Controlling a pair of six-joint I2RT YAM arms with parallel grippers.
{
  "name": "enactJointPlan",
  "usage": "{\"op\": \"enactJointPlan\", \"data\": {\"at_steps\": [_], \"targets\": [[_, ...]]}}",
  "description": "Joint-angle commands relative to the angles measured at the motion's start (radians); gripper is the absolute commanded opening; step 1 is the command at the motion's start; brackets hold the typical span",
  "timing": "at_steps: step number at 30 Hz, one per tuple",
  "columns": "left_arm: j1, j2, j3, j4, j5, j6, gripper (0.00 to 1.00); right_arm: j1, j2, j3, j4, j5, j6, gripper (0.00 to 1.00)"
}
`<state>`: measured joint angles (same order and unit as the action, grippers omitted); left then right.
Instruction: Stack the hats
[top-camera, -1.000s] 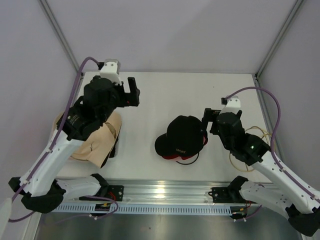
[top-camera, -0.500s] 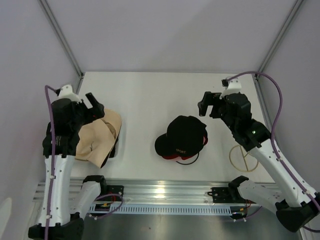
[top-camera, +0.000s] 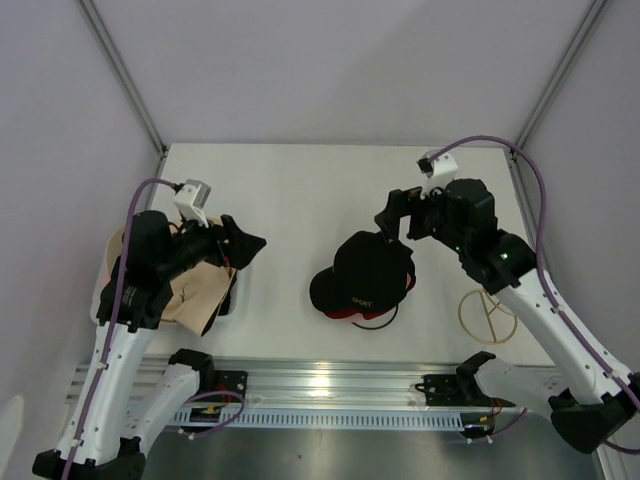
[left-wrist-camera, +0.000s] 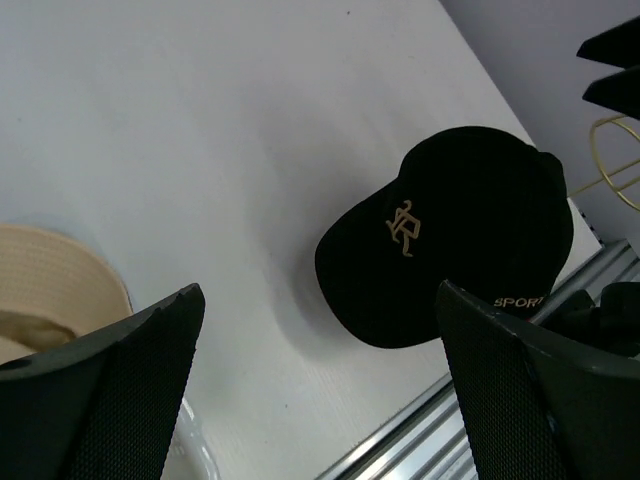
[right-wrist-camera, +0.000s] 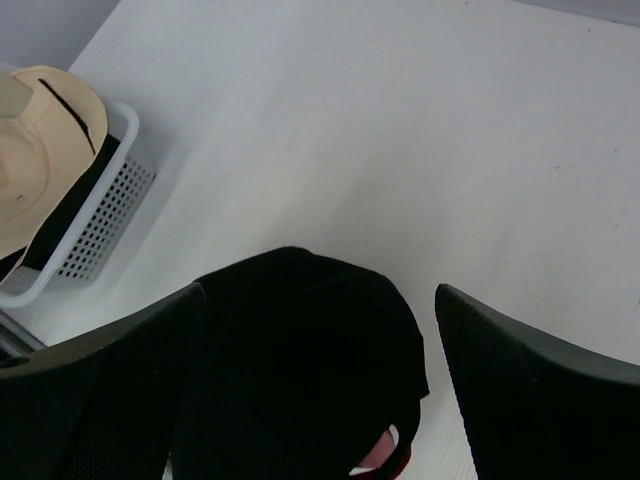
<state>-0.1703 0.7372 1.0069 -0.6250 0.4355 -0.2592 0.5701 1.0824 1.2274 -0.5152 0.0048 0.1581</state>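
The wide beige hat (top-camera: 195, 285) lies on a white basket (top-camera: 228, 303) at the left, with something dark under it that I cannot identify. It also shows in the left wrist view (left-wrist-camera: 50, 290) and the right wrist view (right-wrist-camera: 40, 150). The pink hat and the black bucket hat are not clearly in view. My left gripper (top-camera: 240, 248) is open and empty, just right of the beige hat. My right gripper (top-camera: 398, 215) is open and empty, raised above the far edge of the black baseball cap (top-camera: 365, 272).
The black baseball cap (left-wrist-camera: 450, 235) with its red under-visor lies mid-table, also in the right wrist view (right-wrist-camera: 300, 370). A tan wire hoop (top-camera: 487, 315) lies at the right, near the front. The basket's wall (right-wrist-camera: 100, 225) is perforated. A metal rail runs along the table's front edge.
My left arm has swung from the table's far left side, so its gripper now points right beside the beige hat. My right gripper has moved left, over the cap's far edge.
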Motion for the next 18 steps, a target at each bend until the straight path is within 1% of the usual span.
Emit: {"op": "enactJointPlan", "data": {"at_steps": [1, 3, 7, 10, 12, 13, 15, 16, 18], "targets": [[-0.046, 0.024, -0.005, 0.105, 0.051, 0.026, 0.99, 0.002, -0.128, -0.051, -0.026, -0.081, -0.028, 0.99], [-0.047, 0.045, -0.03, 0.123, 0.037, 0.015, 0.99, 0.008, -0.17, -0.101, -0.029, -0.137, -0.011, 0.99], [-0.055, 0.091, -0.06, 0.139, 0.04, -0.003, 0.99, 0.045, -0.254, -0.172, -0.008, -0.132, 0.014, 0.99], [-0.084, 0.096, -0.079, 0.151, 0.051, 0.009, 0.99, 0.086, -0.271, -0.244, 0.023, -0.144, 0.011, 0.99], [-0.107, 0.096, -0.077, 0.14, 0.029, 0.028, 0.99, 0.112, -0.282, -0.29, 0.049, -0.16, 0.018, 0.99], [-0.113, 0.097, -0.079, 0.128, 0.004, 0.029, 0.99, 0.144, -0.282, -0.302, 0.07, -0.154, 0.02, 0.99], [-0.132, 0.094, -0.079, 0.122, -0.003, 0.031, 1.0, 0.183, -0.26, -0.31, 0.07, -0.091, 0.026, 0.99], [-0.142, 0.093, -0.077, 0.12, -0.001, 0.031, 1.0, 0.226, -0.245, -0.307, 0.045, 0.01, 0.027, 0.99], [-0.187, 0.096, -0.074, 0.134, 0.025, 0.037, 0.99, 0.257, -0.191, -0.31, 0.018, 0.104, 0.021, 1.0]]}}
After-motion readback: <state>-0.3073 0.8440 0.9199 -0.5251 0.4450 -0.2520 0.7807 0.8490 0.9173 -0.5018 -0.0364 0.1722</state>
